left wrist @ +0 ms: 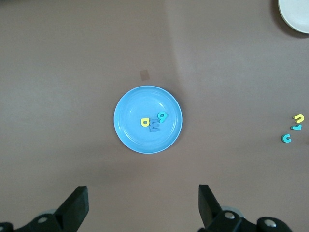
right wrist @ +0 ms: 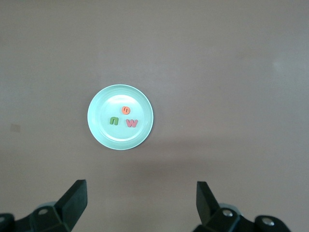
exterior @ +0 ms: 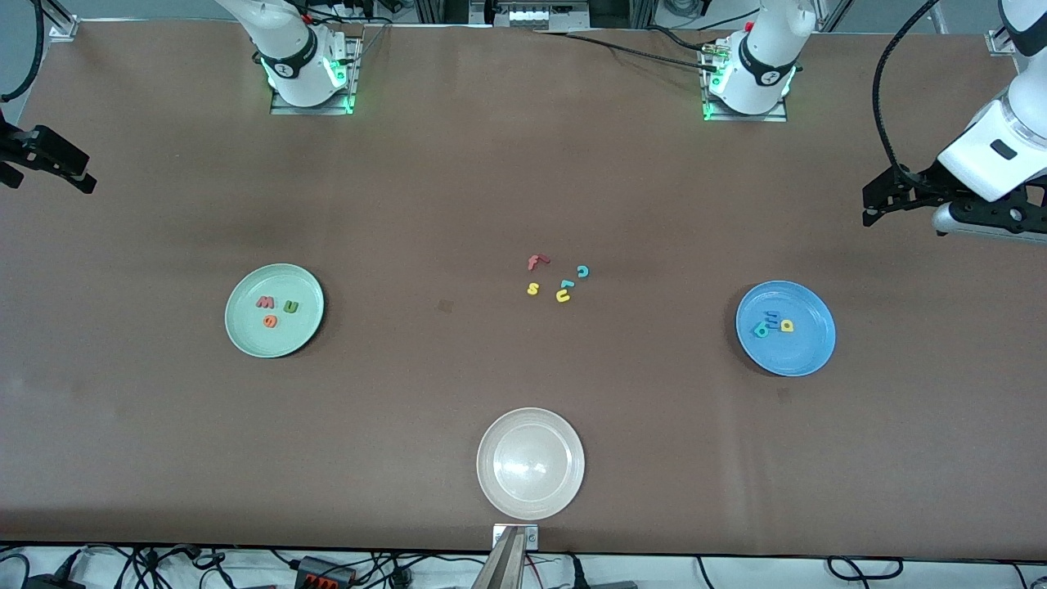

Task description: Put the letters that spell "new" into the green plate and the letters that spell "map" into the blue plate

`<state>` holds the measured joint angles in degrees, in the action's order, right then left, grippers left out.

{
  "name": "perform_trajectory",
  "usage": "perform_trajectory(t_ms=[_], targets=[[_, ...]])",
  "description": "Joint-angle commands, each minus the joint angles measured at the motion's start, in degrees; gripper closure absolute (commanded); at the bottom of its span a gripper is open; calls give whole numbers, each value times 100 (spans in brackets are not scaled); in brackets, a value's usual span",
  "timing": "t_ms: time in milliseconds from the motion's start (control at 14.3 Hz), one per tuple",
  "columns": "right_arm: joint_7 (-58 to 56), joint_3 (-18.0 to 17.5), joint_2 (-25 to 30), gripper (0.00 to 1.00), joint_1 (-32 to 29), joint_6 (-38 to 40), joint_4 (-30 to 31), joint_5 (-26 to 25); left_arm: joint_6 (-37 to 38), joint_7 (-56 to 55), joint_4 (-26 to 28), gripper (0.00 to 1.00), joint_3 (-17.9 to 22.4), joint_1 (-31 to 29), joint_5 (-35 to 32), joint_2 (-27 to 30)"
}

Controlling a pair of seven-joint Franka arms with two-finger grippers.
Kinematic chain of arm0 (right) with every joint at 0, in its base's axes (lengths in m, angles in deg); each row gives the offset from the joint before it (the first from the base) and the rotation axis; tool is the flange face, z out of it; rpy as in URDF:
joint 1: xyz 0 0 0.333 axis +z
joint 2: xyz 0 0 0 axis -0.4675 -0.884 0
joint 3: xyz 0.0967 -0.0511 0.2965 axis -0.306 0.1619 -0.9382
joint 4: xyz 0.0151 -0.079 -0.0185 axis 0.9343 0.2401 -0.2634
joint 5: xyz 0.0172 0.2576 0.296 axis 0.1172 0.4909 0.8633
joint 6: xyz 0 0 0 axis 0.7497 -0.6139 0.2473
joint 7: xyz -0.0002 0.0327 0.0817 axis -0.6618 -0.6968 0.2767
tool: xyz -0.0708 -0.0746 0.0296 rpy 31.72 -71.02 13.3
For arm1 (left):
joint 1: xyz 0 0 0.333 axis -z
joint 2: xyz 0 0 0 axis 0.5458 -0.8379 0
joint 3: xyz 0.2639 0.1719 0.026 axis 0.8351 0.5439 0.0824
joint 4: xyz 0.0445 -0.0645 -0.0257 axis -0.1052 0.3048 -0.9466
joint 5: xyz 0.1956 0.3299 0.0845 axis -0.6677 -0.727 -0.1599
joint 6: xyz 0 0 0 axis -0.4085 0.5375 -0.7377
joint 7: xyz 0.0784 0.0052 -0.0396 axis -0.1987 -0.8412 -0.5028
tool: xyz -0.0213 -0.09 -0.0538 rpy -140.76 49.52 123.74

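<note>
Both pincers hang wide open and empty, up high & well apart from the plates: left pincer (left wrist: 142,208) over the table's left-arm end near the blue plate (exterior: 810,352), right pincer (right wrist: 140,208) at the right-arm end. Green plate (exterior: 245,331) holds n (right wrist: 114,121), e (right wrist: 125,110), w (right wrist: 132,123). The blue one holds a (left wrist: 145,122), p (left wrist: 162,116) and prob. the m (left wrist: 154,127), so no letter seems left to fetch.

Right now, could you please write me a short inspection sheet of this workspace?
Surface: brown table, bare between items.
Job's things: green plate holds n, e, w; blue plate holds m, a, p.
Clutter: cream plate, nothing in it; five spare letters mid-table.
Hands: left hand open above the blue plate; right hand open above the green plate.
Cables: along the table edges.
Surroundings: two white arms at the far edge, other gear around the table.
</note>
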<state>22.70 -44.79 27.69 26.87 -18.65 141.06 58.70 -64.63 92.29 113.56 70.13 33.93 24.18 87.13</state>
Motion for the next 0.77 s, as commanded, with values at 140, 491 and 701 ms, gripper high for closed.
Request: perform_trajectory(t_ms=[140, 491, 701], targets=[[-1, -70, -5, 0, -66, 77, -63, 7, 19, 21, -186, 0, 15, -33, 107, -97], [17, -61, -49, 0, -66, 59, -54, -2, 19, 29, -195, 0, 32, -50, 107, -106], [52, -70, -66, 0, -66, 24, -54, -2, 19, 29, -248, 0, 32, -59, 81, -115]])
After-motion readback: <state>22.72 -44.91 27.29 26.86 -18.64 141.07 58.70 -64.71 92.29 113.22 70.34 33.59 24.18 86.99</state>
